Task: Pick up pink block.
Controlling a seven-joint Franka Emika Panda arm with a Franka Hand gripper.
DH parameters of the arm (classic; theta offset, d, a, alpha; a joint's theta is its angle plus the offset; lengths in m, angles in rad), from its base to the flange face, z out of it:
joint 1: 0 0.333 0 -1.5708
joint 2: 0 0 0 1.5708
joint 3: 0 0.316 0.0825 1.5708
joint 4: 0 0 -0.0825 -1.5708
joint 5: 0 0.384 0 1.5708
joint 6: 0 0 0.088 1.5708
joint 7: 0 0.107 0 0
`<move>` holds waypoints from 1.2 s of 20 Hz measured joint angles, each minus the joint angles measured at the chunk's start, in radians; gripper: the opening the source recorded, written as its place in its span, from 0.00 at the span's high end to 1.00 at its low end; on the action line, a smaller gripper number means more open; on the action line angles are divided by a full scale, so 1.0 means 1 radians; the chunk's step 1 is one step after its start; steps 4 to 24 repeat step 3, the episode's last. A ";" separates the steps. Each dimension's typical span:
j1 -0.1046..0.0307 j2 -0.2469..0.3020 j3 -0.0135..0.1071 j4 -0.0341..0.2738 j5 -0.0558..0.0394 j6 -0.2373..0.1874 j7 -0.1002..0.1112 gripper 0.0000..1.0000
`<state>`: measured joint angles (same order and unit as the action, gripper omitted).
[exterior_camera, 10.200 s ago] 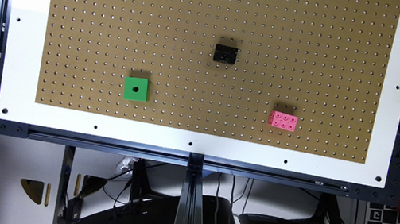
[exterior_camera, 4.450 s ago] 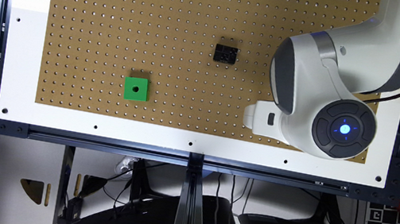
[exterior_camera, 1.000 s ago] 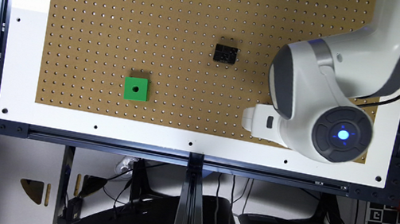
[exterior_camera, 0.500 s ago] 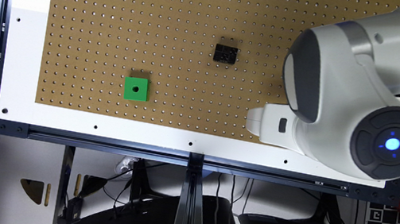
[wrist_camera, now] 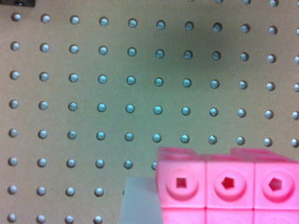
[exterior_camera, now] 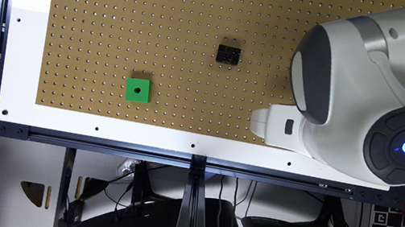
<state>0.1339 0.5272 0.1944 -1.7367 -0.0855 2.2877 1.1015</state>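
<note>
Since half a second ago the arm's big wrist joint (exterior_camera: 366, 111) has swelled in the exterior view and slid toward that view's right, which reads as the arm rising toward the camera. It covers the near right part of the pegboard (exterior_camera: 185, 13). Green cube (exterior_camera: 137, 90) and black holed brick (exterior_camera: 228, 54) have not shifted.

Pink block (wrist_camera: 229, 186): in the wrist view it sits large and close under the camera, one row of three holes showing, its long axis running across the picture. A pale grey-white patch (wrist_camera: 140, 200) lies just beside it. It is a finger. Pegboard holes behind look small next to the block, so my guess is that it has come off the board with the hand.

Gripper (exterior_camera: 266, 123): white part pointing to the exterior view's left, past the wrist. Jaw state: closed or closing. One finger is visible in the wrist view, against the block's left face.

Relation that matters: the block lies right at the hand, centred a little to one side of the camera. If it is held, the coming move is simply more lift. Risk: a shallow pinch on the short sides could let it swivel.
</note>
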 joint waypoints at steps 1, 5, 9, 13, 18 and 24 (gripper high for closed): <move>0.000 -0.004 0.000 0.000 0.0000 -0.001 0.000 1.00; 0.000 -0.022 0.001 0.001 0.0007 -0.016 0.000 1.00; 0.000 -0.022 0.001 0.001 0.0007 -0.016 0.000 1.00; 0.000 -0.022 0.001 0.001 0.0007 -0.016 0.000 1.00; 0.000 -0.022 0.001 0.001 0.0007 -0.016 0.000 1.00; 0.000 -0.022 0.001 0.001 0.0007 -0.016 0.000 1.00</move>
